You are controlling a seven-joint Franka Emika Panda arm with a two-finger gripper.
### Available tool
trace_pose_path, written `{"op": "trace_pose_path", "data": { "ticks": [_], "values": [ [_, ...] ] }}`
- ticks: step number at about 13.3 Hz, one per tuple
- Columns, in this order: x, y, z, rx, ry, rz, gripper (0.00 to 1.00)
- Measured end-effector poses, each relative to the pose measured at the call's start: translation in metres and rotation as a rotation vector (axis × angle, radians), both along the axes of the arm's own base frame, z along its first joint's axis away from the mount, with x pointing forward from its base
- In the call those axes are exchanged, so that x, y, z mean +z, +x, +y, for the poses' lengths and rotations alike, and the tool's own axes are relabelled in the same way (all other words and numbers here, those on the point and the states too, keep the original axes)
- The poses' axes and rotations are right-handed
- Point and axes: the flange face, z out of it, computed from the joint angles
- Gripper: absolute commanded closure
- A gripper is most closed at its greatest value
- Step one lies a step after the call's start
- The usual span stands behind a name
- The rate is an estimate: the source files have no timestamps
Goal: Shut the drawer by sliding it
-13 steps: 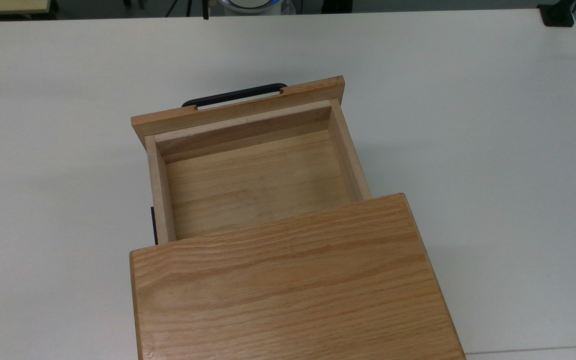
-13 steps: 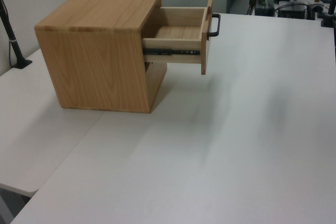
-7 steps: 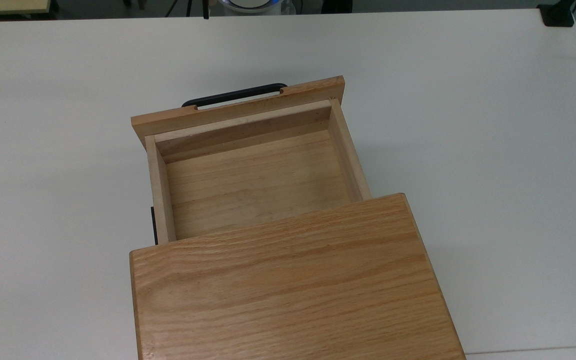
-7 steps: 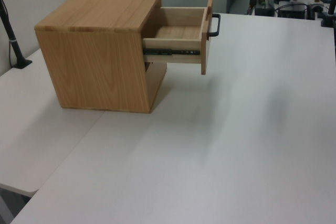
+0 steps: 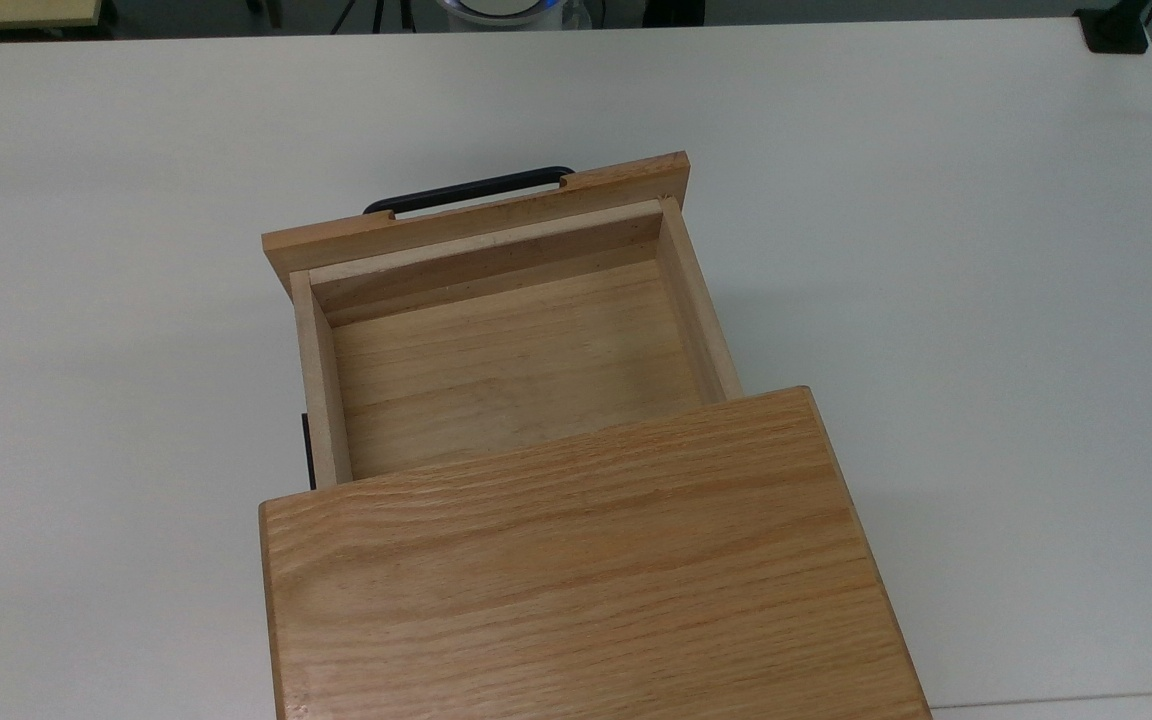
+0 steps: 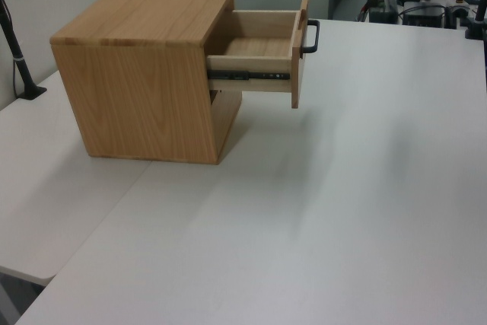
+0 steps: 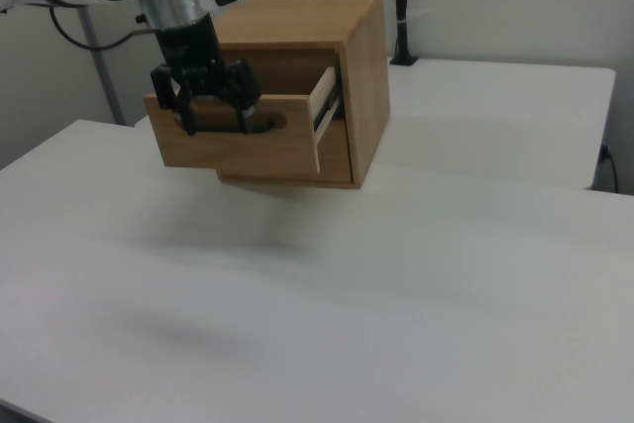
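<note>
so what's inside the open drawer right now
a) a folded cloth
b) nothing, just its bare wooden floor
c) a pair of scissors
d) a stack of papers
b: the top view looks straight down into the drawer, pulled out of the cabinet, and shows bare wood grain from wall to wall, with nothing lying on its floor.

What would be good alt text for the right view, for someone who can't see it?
An oak cabinet stands on a white table with its drawer pulled partly out toward the right view's left. A robot arm's black gripper, fingers spread, hangs in front of the drawer's front panel, still well short of the black handle.
</note>
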Motion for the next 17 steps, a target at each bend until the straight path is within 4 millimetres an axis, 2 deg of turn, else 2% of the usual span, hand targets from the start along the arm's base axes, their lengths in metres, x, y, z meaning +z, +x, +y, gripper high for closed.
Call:
{"op": "trace_pose_path", "data": {
  "ticks": [2,3,4,5,10,15,17],
  "values": [
    [-0.007,0.003,0.001,0.075,-0.002,0.020,0.02],
    [-0.013,0.006,0.004,0.083,-0.002,0.032,0.15],
    [-0.018,0.009,0.007,0.056,-0.001,0.036,0.78],
    [-0.025,0.015,0.013,0.005,0.000,0.025,1.00],
    [-0.047,0.044,0.039,-0.057,0.111,-0.069,1.00],
    [-0.067,0.068,0.080,-0.027,0.124,-0.143,1.00],
    [-0.076,0.074,0.089,-0.031,0.127,-0.149,1.00]
  ]
}}
